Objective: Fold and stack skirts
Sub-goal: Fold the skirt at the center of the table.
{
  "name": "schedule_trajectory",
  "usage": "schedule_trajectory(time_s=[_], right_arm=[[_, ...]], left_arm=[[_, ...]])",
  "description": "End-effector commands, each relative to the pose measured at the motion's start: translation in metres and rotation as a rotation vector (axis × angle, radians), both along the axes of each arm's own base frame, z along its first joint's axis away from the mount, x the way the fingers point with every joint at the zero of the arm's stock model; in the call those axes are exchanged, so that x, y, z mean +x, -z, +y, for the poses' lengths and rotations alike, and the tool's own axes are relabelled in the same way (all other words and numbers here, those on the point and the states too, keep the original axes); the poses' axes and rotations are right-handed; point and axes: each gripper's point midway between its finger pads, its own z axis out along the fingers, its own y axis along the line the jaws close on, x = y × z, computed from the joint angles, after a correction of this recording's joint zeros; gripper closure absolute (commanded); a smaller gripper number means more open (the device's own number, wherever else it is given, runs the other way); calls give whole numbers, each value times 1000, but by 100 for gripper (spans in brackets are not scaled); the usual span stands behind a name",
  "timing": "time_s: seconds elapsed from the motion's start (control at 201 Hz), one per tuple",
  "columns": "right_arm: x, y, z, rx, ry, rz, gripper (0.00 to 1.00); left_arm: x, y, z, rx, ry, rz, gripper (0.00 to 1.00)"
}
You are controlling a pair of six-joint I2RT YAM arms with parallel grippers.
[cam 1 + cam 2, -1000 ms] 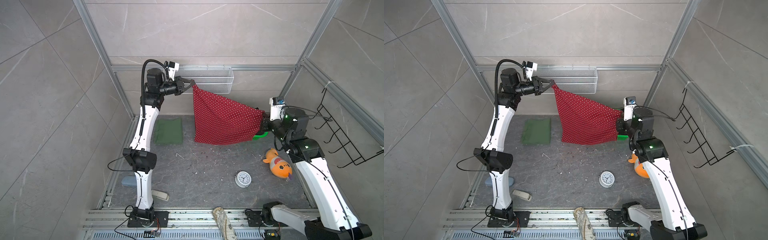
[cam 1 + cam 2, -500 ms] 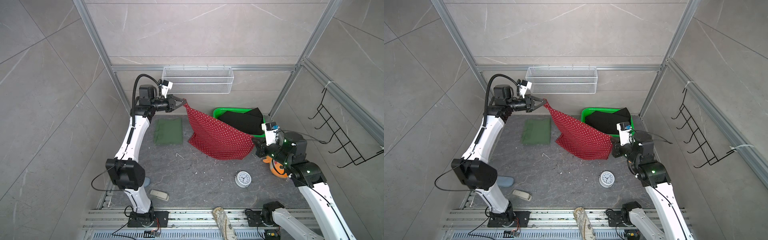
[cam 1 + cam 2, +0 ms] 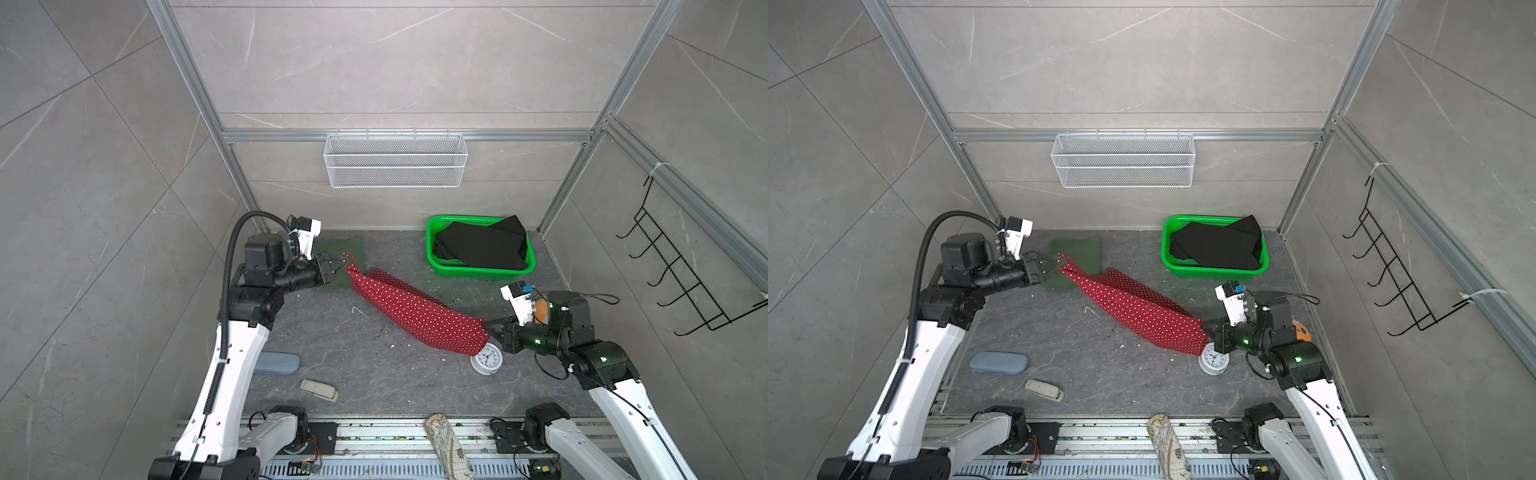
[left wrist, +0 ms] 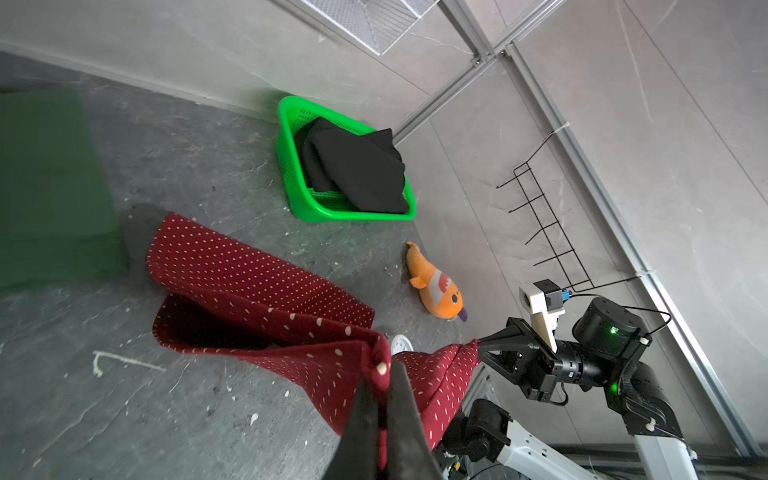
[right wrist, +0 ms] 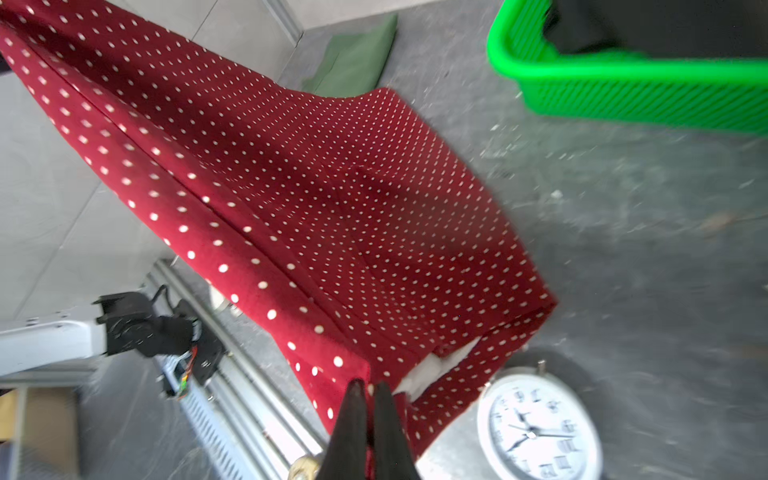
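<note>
The red polka-dot skirt (image 3: 415,316) (image 3: 1138,311) is stretched slantwise between my two grippers, and its sagging lower part rests on the grey floor. My left gripper (image 3: 345,261) (image 4: 382,370) is shut on its far-left corner, above the folded olive green skirt (image 3: 355,249) (image 4: 45,187). My right gripper (image 3: 485,324) (image 5: 368,384) is shut on the near-right corner, right beside the clock. The black skirt (image 3: 482,247) (image 4: 357,170) lies heaped in the green basket (image 3: 478,272).
A white alarm clock (image 3: 486,359) (image 5: 536,428) stands under the skirt's right end. An orange fish toy (image 4: 436,286) lies behind my right arm. A blue case (image 3: 277,363), a beige remote (image 3: 319,390) and a patterned cloth roll (image 3: 449,446) lie near the front. A wire shelf (image 3: 395,160) hangs on the back wall.
Both arms have come down and toward the front. The red skirt went from hanging high and spread to a low slanted band touching the floor. The basket is uncovered now.
</note>
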Motion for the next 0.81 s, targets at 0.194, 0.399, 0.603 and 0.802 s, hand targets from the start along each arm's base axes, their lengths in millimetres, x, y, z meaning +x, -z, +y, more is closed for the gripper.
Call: schedule_trajectory(time_s=[0.194, 0.399, 0.603, 0.802], right_arm=[[-34, 30, 33, 1, -131, 164, 100], [-39, 57, 55, -44, -183, 258, 100], [-22, 76, 58, -65, -115, 252, 100], [5, 94, 44, -153, 7, 195, 100]], left_arm=[[-52, 63, 51, 168, -277, 194, 100], [-76, 73, 74, 239, -389, 222, 100], [-52, 98, 88, 343, -445, 270, 100], [-1, 123, 81, 344, -434, 304, 100]])
